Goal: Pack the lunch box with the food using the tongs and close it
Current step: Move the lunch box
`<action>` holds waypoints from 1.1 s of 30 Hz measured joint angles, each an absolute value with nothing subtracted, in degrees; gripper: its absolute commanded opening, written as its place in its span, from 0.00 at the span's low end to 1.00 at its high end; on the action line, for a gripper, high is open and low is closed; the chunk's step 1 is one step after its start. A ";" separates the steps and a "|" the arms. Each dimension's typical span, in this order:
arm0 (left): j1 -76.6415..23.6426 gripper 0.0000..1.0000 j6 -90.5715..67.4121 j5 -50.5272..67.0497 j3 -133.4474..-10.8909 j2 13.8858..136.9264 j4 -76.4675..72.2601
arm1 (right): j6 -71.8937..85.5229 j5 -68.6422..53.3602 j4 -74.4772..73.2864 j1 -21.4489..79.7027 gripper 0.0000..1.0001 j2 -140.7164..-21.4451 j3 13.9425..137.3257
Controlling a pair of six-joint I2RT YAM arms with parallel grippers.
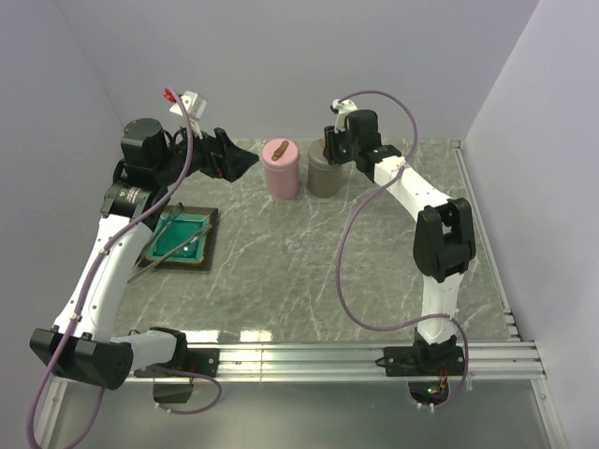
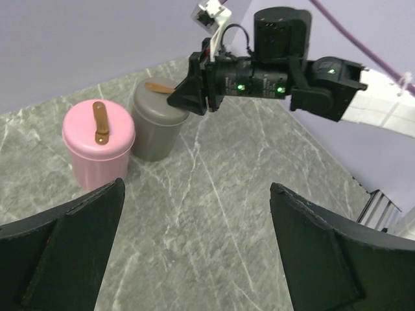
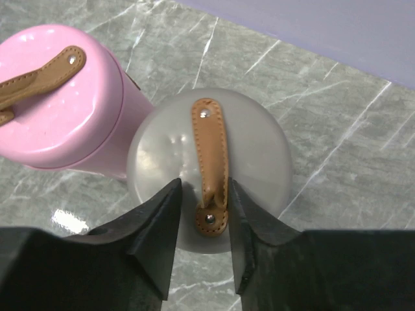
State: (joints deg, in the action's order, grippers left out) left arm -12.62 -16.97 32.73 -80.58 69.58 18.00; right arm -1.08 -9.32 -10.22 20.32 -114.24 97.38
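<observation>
Two round lidded lunch containers stand side by side at the back, one pink (image 1: 281, 169) and one grey (image 1: 324, 174), each with a brown strap on its lid. My right gripper (image 3: 204, 186) hangs over the grey container (image 3: 259, 149). Its jaws are a little apart around the near end of the strap (image 3: 211, 155): the right finger touches it and a gap shows on the left. My left gripper (image 2: 194, 188) is raised at the back left, wide open and holding nothing, facing the pink container (image 2: 98, 146). The tongs (image 1: 171, 247) lie across the teal tray (image 1: 183, 238). No food shows.
The teal tray sits in a dark frame at the table's left side, under my left arm. A metal rail (image 1: 356, 355) runs along the near edge, and pale purple walls close the back and sides.
</observation>
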 measured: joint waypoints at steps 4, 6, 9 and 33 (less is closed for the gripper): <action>-12.08 0.99 -15.81 31.59 -80.58 69.58 19.00 | -1.43 -9.28 -12.29 20.45 0.53 -113.86 98.08; -11.75 0.99 -15.59 31.16 -80.34 69.56 19.18 | -1.56 -9.19 -13.69 20.49 0.57 -113.80 98.74; -11.20 0.99 -15.46 30.52 -79.11 69.45 19.49 | -1.63 -9.10 -15.20 20.49 0.64 -113.60 99.63; -8.58 0.99 -2.94 26.92 -79.85 75.02 37.58 | -1.96 -15.03 -19.22 19.62 1.00 -66.67 69.60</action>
State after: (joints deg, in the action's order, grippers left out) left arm -8.58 -2.94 26.92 -79.85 75.02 37.58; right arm -1.96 -15.03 -19.22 19.62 -66.67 69.60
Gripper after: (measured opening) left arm 0.995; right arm 0.995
